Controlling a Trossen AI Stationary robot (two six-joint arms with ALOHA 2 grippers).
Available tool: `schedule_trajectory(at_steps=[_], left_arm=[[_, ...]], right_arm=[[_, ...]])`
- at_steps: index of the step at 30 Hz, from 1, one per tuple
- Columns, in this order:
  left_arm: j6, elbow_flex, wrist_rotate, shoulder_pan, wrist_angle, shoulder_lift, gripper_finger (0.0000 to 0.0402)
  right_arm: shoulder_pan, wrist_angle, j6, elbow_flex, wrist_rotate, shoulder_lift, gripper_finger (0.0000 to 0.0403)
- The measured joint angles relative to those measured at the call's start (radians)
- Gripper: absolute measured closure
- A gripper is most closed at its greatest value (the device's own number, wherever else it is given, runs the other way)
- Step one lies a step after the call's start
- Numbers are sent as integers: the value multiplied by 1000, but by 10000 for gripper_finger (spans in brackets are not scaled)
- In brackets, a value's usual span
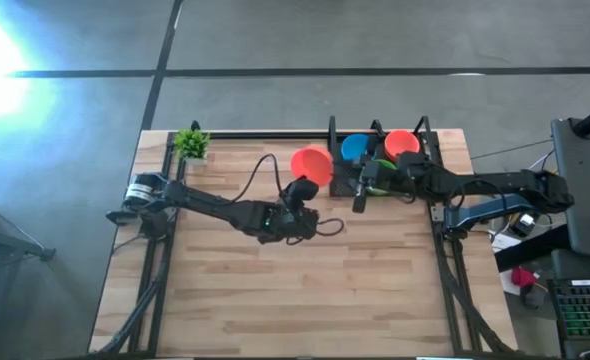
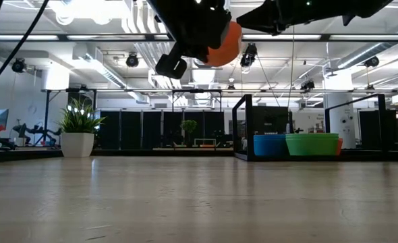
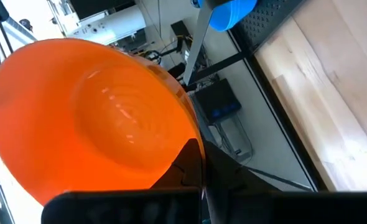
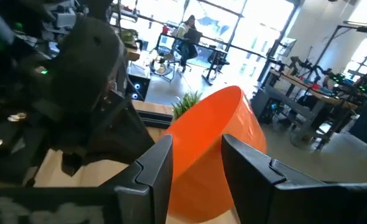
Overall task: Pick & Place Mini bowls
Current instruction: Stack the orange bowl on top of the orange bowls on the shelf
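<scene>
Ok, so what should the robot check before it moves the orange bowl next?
1. Orange round plastic mini bowl pinched in the left jaws: ok.
2. That bowl lifted clear above the wooden table: ok.
3. Right jaws open: ok.
4. Right jaws lined up either side of the orange bowl: ok.
5. Right jaws touching it: cannot tell.
6. Blue round plastic mini bowl and green round plastic mini bowl sitting at the table's far side: ok.

Pale wooden surface edged by a black frame. Small green potted plant at the far left corner. Black wire rack on the far edge. Keyboard off right. Seated person in the room beyond.
</scene>
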Motion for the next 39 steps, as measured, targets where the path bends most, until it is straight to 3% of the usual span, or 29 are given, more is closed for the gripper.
schedule_trajectory(at_steps=[17, 27, 30, 35, 39], left_arm=[[21, 0, -109, -41, -7, 0, 401], [27, 0, -132, -61, 4, 1, 401], [27, 0, -132, -63, 9, 1, 401], [39, 0, -125, -64, 12, 1, 401], [44, 0, -115, -65, 12, 1, 401]], right_arm=[[1, -36, 120, 71, 206, 79, 287], [0, -94, 236, 90, 221, 88, 302], [-2, -94, 246, 90, 224, 88, 320], [-5, -93, 230, 89, 235, 89, 383], [-5, -93, 224, 88, 236, 90, 390]])
